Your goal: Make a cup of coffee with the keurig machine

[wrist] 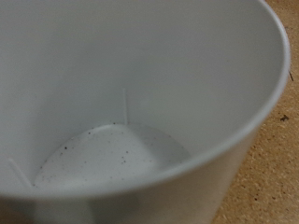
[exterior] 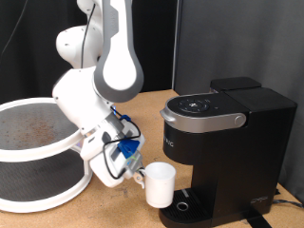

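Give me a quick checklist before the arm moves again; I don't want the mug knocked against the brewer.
1. Mug upright: ok, the cup stands straight, mouth up.
2. Grip: ok, the gripper holds the cup by its handle.
3. Cup on the drip base: not ok, it is still held up in the gripper, a little toward the exterior view's left.
4. Cup inside: ok, no liquid; tiny dark specks on the bottom.
5. Lid of the keurig machine: ok, down.

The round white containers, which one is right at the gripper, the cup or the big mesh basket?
The cup, the small plain one beside the keurig machine, at the gripper. The mesh basket is much larger and perforated.
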